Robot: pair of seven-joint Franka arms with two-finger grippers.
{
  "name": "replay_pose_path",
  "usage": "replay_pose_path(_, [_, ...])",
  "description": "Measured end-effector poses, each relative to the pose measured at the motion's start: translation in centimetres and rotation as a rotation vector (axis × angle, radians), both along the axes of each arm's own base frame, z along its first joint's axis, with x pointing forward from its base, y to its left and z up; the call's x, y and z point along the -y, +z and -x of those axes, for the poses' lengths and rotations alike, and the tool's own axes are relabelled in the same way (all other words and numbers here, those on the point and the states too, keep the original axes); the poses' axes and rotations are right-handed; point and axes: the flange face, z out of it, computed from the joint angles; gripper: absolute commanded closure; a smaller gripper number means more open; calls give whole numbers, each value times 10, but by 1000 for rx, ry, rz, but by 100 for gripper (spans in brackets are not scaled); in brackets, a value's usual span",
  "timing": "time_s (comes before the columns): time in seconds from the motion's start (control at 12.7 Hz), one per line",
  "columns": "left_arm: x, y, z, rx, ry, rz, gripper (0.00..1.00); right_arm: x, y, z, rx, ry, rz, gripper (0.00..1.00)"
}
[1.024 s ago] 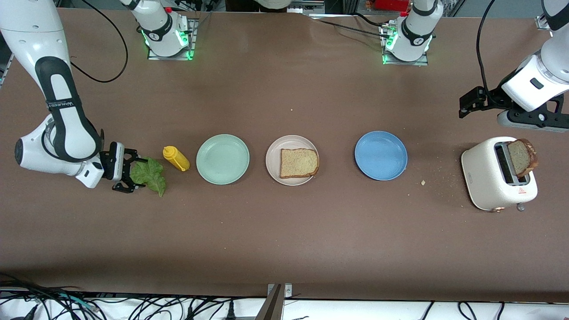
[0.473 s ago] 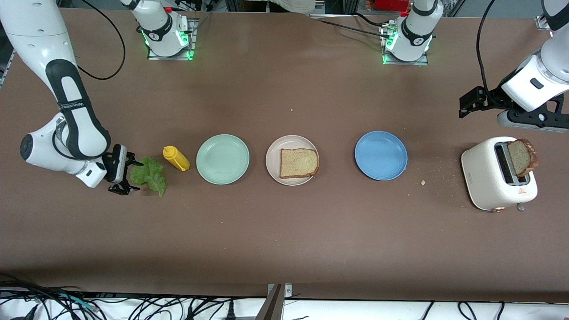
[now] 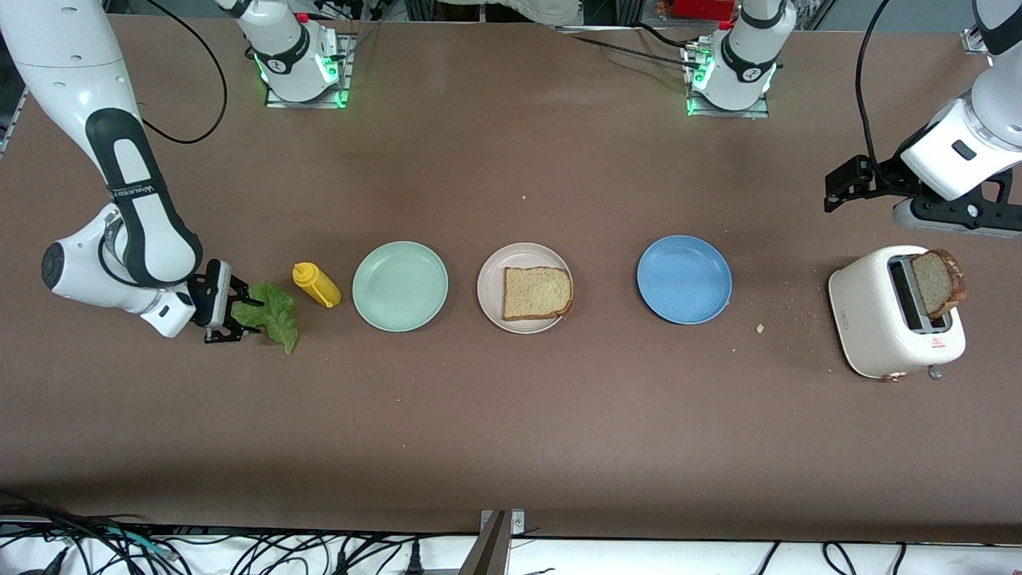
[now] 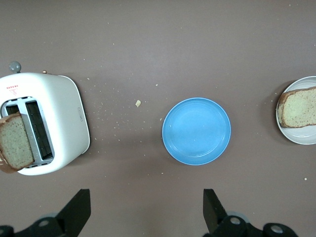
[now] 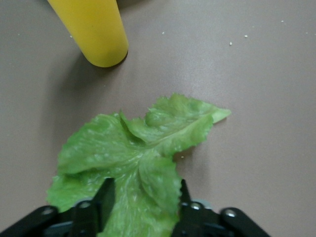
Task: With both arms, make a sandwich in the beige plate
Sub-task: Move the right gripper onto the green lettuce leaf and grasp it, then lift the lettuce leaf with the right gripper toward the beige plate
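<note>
Brown bench [image 3: 511,431] carries the row. Beige plate [image 3: 489,297] holds one bread slice [image 3: 536,292]; lettuce [image 3: 270,313] and the toaster slice [image 3: 938,281] remain to be added. Right pincer [image 3: 233,313] has narrowed around the lettuce edge since earlier. Left pincer [image 3: 838,185] waits spread apart over the bench beside the toaster [image 3: 882,327].

This is a robotics lab set up to mimic a kitchen. 2 white arm bases [image 3: 297,60] are bolted on metal mounting plates to a plain brown tabletop [image 3: 511,415], with green status lights glowing at their feet. Loose black cables [image 3: 239,551] tangle along the tabletop's near edge. The kitchen props, a toaster [image 3: 890,323], plates and a mustard bottle [image 3: 316,285], sit in one tidy row.
</note>
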Motion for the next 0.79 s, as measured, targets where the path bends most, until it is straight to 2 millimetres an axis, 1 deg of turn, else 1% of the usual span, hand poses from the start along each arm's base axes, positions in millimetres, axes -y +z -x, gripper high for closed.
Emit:
replay_pose_path(0.08, [0,0,0,0,0,0,0,-2,5,0,-10,8,-14,100])
replay_pose_path(0.16, [0,0,0,0,0,0,0,-4,15,0,-16,16,-29,100])
replay_pose_path(0.24, [0,0,0,0,0,0,0,-6,31,-1,-20,15,-44,100])
replay_pose_path(0.32, [0,0,0,0,0,0,0,-4,52,-1,-28,6,-52,100])
replay_pose_path(0.47, [0,0,0,0,0,0,0,5,102,1,-47,-11,-6,100])
replay_pose_path(0.55, [0,0,0,0,0,0,0,5,126,4,-56,-20,4,100])
replay_pose_path(0.63, [0,0,0,0,0,0,0,3,148,8,-69,-30,0,100])
replay_pose_path(0.79, [0,0,0,0,0,0,0,-4,185,18,-118,-82,-12,100])
